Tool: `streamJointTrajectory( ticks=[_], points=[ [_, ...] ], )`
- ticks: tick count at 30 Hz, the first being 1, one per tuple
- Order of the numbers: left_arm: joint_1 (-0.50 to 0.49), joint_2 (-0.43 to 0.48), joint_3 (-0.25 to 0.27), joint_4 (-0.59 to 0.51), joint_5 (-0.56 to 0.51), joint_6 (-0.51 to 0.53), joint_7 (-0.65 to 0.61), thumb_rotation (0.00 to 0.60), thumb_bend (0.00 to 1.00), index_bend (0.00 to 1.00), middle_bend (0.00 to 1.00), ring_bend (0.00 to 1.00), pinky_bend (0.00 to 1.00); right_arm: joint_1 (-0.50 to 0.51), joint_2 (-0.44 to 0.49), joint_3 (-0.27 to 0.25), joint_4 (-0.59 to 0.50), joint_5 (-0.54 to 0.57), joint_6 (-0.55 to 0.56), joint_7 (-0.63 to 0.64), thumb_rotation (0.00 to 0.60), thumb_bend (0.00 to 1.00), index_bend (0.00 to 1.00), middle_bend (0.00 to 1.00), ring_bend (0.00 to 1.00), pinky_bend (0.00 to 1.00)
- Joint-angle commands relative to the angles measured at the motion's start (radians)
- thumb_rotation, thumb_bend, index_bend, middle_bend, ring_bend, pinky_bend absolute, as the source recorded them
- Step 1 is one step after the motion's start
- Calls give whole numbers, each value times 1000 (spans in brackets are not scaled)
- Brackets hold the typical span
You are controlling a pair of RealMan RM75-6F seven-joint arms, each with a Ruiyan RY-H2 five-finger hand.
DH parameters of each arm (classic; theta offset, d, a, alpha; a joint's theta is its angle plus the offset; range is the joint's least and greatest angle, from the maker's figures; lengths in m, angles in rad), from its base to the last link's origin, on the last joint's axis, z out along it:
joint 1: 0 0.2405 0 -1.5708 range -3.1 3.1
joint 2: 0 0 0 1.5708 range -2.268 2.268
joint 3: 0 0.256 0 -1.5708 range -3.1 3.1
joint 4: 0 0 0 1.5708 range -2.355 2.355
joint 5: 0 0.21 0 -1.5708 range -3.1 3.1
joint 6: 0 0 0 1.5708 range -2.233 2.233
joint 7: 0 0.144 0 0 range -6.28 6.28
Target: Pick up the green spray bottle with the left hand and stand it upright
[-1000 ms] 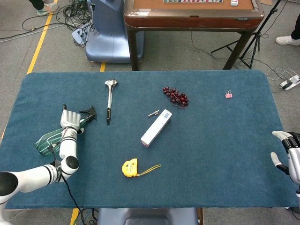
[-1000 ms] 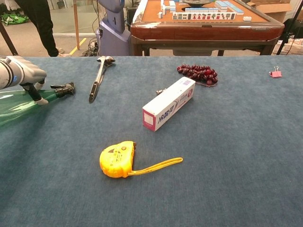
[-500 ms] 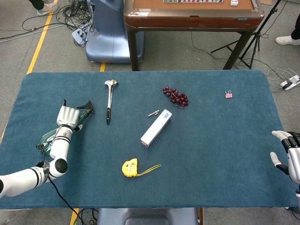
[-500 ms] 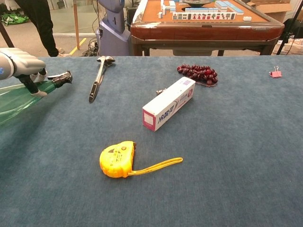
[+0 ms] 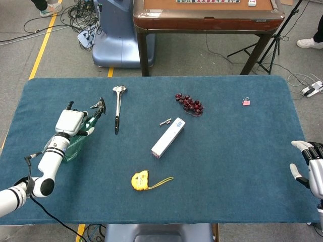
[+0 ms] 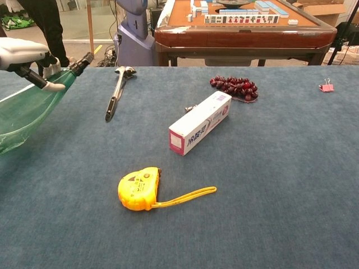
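Blue felt-like cloth (image 5: 227,166) covers the table; grey floor behind with cables, a yellow tape line and a wooden mahjong table (image 5: 207,15) at 12 o'clock.

Left to right:
- left hand (image 5: 70,122) at 9 o'clock: white shell, fingers wrapped around the neck of the green spray bottle (image 6: 28,109). Bottle is translucent green plastic, body flaring wide toward its base, black trigger head (image 5: 99,107) on top. It's tilted, nozzle end raised and pointing toward 1 o'clock, base low near the left edge of the cloth. Can't tell whether the base touches the cloth.
- metal tool (image 5: 118,108), shiny broad head at the far end, dark handle, lying just right of the bottle's nozzle.
- yellow tape measure (image 5: 140,180) at 6 o'clock, rounded plastic case, yellow strap trailing right.
- white toothpaste box (image 5: 168,137) near centre, long rectangular carton lying diagonally, pink end flap. Small metal bit (image 5: 165,122) just beside its far end.
- dark red bead string (image 5: 189,103), glossy round beads in a heap, at 12 o'clock from the box.
- pink binder clip (image 5: 246,102) far right, well apart.
- right hand (image 5: 312,169) at 3 o'clock, off the cloth's edge, fingers spread, holding nothing.
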Motion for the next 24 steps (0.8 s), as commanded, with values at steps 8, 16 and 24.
streamJointTrajectory(
  ticks=[8, 16, 24],
  points=[
    [115, 46, -51, 29, 392, 108, -623, 351, 461, 516, 576, 348, 53, -4, -1, -2, -1, -2, 3, 4, 600, 292, 278, 297, 202, 220],
    [148, -4, -56, 112, 520, 241, -981, 340, 465, 531, 575, 346, 56, -1, -6, -3, 3, -8, 2, 10, 600, 292, 278, 297, 202, 220],
    [153, -111, -40, 270, 606, 366, -1192, 288, 465, 529, 575, 346, 56, -6, -6, -4, 4, -9, 9, 14, 600, 292, 278, 297, 202, 220]
  ],
)
